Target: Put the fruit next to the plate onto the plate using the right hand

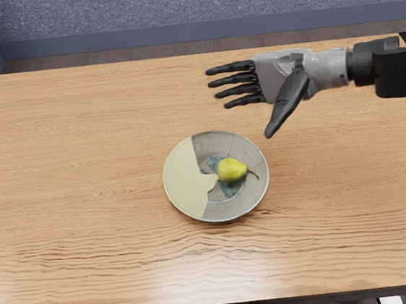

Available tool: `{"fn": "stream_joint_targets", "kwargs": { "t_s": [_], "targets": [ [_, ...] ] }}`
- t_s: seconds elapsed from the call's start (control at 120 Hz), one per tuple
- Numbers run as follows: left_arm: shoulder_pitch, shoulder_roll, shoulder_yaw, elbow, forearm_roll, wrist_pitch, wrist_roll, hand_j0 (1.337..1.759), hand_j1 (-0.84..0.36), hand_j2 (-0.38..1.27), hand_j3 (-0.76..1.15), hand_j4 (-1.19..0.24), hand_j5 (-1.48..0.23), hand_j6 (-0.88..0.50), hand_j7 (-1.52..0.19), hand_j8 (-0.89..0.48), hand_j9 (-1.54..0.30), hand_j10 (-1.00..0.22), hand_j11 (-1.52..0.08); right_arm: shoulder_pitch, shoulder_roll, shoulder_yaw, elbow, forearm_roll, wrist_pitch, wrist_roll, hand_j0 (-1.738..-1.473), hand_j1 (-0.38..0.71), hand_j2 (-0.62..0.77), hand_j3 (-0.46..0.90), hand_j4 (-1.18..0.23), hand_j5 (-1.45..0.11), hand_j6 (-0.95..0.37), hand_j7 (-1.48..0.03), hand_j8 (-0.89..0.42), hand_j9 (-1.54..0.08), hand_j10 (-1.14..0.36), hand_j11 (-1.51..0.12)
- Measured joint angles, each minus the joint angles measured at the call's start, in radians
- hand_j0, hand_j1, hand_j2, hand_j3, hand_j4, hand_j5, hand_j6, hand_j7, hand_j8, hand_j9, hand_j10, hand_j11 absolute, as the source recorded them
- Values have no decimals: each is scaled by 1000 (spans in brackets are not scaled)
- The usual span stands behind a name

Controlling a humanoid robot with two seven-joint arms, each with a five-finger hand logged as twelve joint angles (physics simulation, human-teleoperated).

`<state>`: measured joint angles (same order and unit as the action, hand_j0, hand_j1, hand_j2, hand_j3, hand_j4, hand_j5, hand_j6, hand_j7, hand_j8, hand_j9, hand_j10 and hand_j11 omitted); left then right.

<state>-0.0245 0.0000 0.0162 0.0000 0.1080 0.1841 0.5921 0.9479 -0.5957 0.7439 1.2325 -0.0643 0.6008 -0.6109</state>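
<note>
1. On the left side, the wooden table (64, 210) showed only its brown top. No left arm could be seen anywhere in the view.
2. Near the middle, a round plate (184, 179) sat flat on the table. One side of it was cream, and the rest was grey with some blue in the middle. It had a low rim, so I think things would not roll off it easily.
3. A small yellow-green pear (231, 169) lay inside the plate, close to its middle. It was on its side, with its thin stem (252, 174) pointing right. The pear was on the plate, not beside it, so the job looked done to me.
4. Up and to the right of the plate, the right hand (275, 79) hung over the table. It was apart from the pear and did not touch the plate. Its four fingers (235, 79) were straight and pointed left. Its thumb (282, 111) pointed down toward the plate. The hand was spread wide and held nothing.
5. At the right edge, the grey and black arm (390, 63) came in, level with the hand. I think a wide, empty hand kept off to the side was a safe way to be, because it could not bump the pear. If it moved next, going back to the right would keep it clear of the plate.
</note>
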Motion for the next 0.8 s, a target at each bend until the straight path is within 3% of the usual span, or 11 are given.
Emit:
{"fn": "stream_joint_targets", "kwargs": {
  "t_s": [0.325,0.475,0.8],
  "targets": [
    [1,0,0,0,0,0,0,1658,347,-3,0,4,1,6,1,6,0,4,0,-242,-95,173,-36,93,10,0,-1658,-341,6,0,-8,-12,-8,-11,-4,-12,-5,-11],
    [-6,0,-1,0,0,0,0,1658,347,-3,0,4,1,6,1,6,0,4,0,-296,-176,202,-53,117,10,0,-1658,-345,3,0,-3,-6,-3,-6,-1,-5,-2,-5],
    [3,0,1,0,0,0,0,1658,347,-3,0,4,1,6,1,6,1,4,0,-345,-301,210,-200,127,11,0,-1658,-349,1,0,0,-1,2,-1,2,-1,1,-1]
  ]
}}
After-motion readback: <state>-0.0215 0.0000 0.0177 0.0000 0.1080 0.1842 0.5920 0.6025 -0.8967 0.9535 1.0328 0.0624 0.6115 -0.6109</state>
